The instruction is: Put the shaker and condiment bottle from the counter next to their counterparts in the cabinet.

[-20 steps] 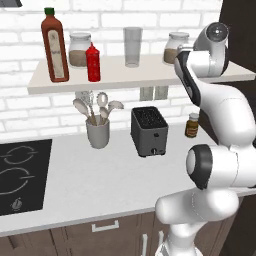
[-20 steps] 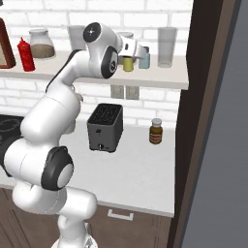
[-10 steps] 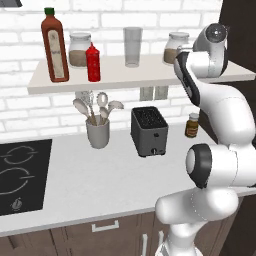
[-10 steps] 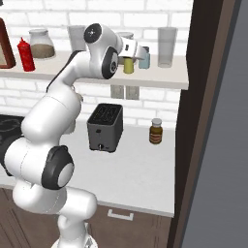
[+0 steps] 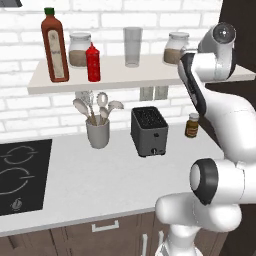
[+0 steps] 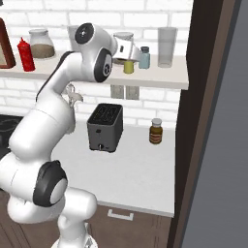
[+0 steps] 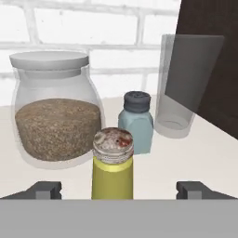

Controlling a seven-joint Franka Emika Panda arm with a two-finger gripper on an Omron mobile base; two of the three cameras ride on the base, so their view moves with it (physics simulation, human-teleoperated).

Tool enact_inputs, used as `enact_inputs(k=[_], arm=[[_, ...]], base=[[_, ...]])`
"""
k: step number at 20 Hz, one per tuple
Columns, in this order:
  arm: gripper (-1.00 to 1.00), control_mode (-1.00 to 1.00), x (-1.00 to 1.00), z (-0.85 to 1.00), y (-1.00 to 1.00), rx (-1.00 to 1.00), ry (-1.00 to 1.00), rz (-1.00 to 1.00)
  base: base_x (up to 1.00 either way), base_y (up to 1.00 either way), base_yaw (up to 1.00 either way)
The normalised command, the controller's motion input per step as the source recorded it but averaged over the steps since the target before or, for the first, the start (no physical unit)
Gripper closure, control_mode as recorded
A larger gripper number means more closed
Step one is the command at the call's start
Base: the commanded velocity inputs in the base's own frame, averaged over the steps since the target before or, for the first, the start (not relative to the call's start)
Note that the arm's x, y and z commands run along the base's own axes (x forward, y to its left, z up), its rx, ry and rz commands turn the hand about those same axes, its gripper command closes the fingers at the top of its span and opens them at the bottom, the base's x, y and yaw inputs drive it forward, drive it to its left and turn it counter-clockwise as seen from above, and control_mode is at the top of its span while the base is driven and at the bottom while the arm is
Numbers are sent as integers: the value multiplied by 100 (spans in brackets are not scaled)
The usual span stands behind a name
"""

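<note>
The yellow-olive shaker [image 7: 113,162] stands upright on the white cabinet shelf [image 6: 160,72], just in front of the pale blue shaker [image 7: 137,122]. My gripper [image 7: 119,189] is open, its fingertips [image 7: 44,189] wide apart on either side of the yellow shaker [image 6: 128,66] and clear of it. In the right base view the gripper [image 6: 131,59] reaches over the shelf beside the blue shaker [image 6: 144,57]. The red condiment bottle [image 5: 93,62] stands on the shelf [image 5: 125,75] next to the tall dark-red bottle [image 5: 55,45]. In the left base view my arm hides the shakers.
A lidded jar of brown grains [image 7: 56,116] and a clear glass [image 7: 186,83] flank the shakers. On the counter [image 5: 100,180] stand a black toaster [image 5: 148,131], a utensil holder [image 5: 97,131] and an amber jar [image 5: 192,125]. The cooktop [image 5: 20,175] lies left; a dark panel [image 6: 193,121] rises at the right.
The gripper has gone from shut on the yellow shaker to wide open. The shaker now stands free on the shelf. The arm has drawn back from the shaker.
</note>
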Motion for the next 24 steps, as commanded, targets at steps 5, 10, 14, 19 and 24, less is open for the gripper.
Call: enact_inputs(k=[5,10,14,19,24], arm=[[-100,-100,-95,0,48,0,-4,0],[-100,-100,-99,-8,72,0,0,0],[-100,-100,-100,-24,67,0,0,-7],[-100,-100,-97,-62,68,0,8,-2],[-100,-100,-78,-56,55,0,11,0]], base=[[0,0,0],[0,0,0],[0,0,0],[0,0,0],[0,0,0]])
